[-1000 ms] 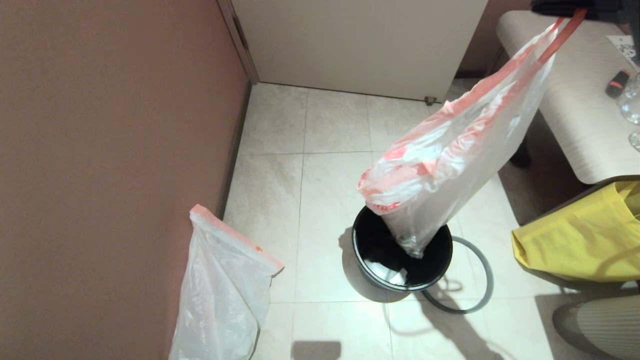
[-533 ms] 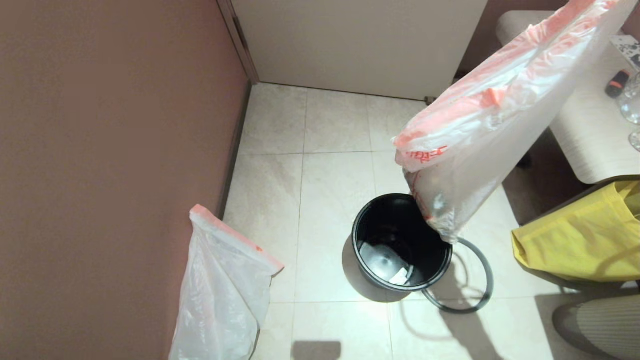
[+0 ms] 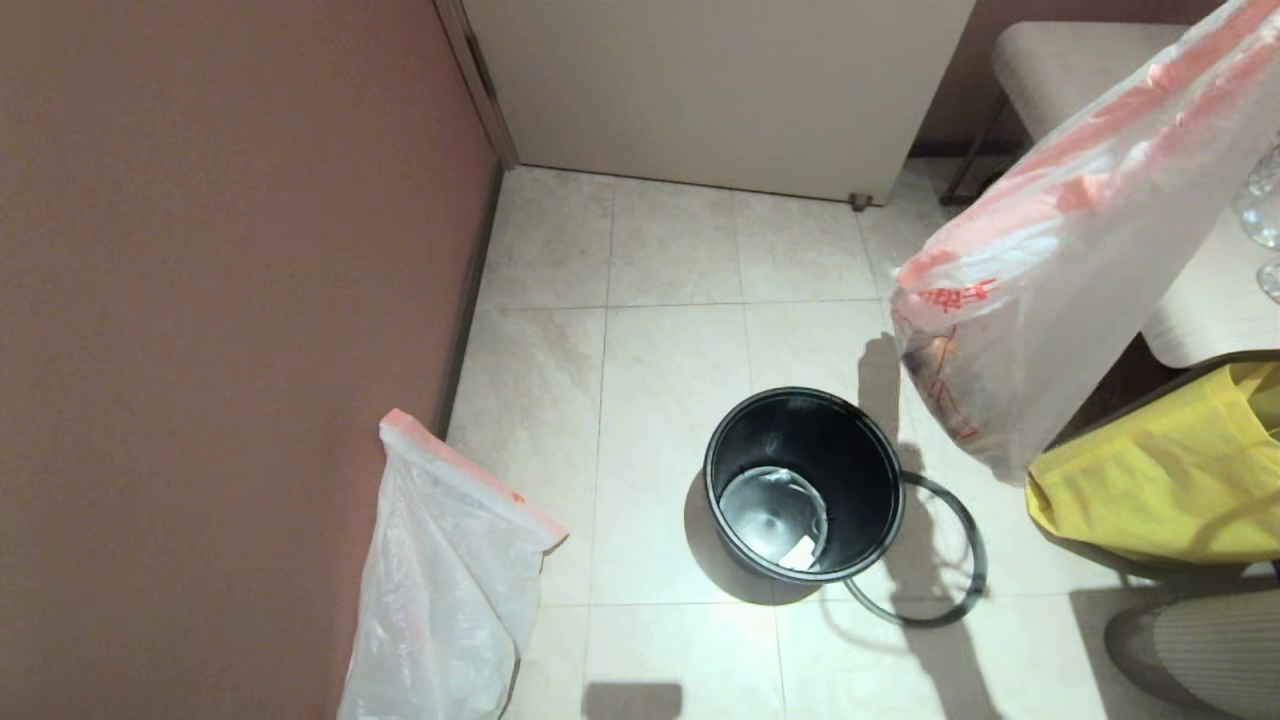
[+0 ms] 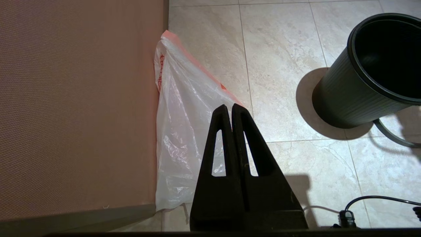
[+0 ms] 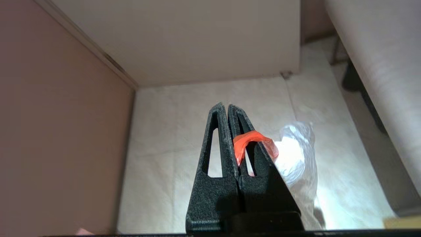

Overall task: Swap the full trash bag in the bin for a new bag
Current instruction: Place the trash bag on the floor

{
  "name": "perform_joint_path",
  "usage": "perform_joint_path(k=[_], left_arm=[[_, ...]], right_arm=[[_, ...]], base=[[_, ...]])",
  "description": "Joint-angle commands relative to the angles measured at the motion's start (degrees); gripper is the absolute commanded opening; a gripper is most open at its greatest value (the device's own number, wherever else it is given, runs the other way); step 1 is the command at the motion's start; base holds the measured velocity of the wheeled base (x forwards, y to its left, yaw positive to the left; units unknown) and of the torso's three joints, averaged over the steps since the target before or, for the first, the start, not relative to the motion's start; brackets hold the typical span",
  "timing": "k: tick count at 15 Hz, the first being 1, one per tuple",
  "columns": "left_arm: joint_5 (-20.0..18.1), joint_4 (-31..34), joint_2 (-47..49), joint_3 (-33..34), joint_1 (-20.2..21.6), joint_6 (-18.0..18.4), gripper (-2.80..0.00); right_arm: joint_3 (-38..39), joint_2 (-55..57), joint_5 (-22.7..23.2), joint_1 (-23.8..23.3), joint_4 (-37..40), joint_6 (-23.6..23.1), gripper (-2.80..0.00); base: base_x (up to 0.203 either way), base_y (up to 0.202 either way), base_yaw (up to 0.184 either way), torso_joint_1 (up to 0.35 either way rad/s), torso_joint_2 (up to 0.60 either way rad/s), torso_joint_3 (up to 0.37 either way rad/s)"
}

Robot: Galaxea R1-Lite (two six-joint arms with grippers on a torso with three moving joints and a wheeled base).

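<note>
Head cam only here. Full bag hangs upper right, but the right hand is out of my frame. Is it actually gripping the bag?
Observer: Yes. The right wrist view shows the right hand shut on the red drawstring of the full trash bag.
Operator: Left hand? Can't see it either.
Observer: The left hand is shut, holds nothing, and points down toward the new bag leaning on the wall.
Operator: Anything on the floor I'm missing?
Observer: A black cable lies on the tiles, apart from the bin.
</note>
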Motion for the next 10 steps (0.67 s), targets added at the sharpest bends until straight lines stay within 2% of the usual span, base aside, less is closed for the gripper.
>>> perform_joint_path(k=[1, 3, 5, 8, 10], left_arm=[[0.0, 0.0, 0.1, 0.0, 0.0, 0.0, -2.8], [0.0, 0.0, 0.1, 0.0, 0.0, -0.1, -2.8], [0.0, 0.0, 0.1, 0.0, 0.0, 0.0, -2.8], [0.0, 0.0, 0.1, 0.0, 0.0, -0.1, -2.8], [0.0, 0.0, 0.1, 0.0, 0.0, -0.1, -2.8]], right_arm=[[1.7, 3.2, 1.8, -3.6, 0.1, 0.2, -2.8], [3.0, 6.8, 7.5, -7.2, 0.0, 2.7, -2.8], [3.1, 12.4, 10.5, -10.8, -1.8, 4.3, -2.8], [2.3, 23.2, 11.7, -15.3, -10.5, 4.2, -2.8], [1.0, 30.1, 12.0, -17.6, -15.7, 2.4, -2.8]], base=[[0.0, 0.0, 0.0, 0.0, 0.0, 0.0], [0.0, 0.0, 0.0, 0.0, 0.0, 0.0], [0.0, 0.0, 0.0, 0.0, 0.0, 0.0], [0.0, 0.0, 0.0, 0.0, 0.0, 0.0], [0.0, 0.0, 0.0, 0.0, 0.0, 0.0]])
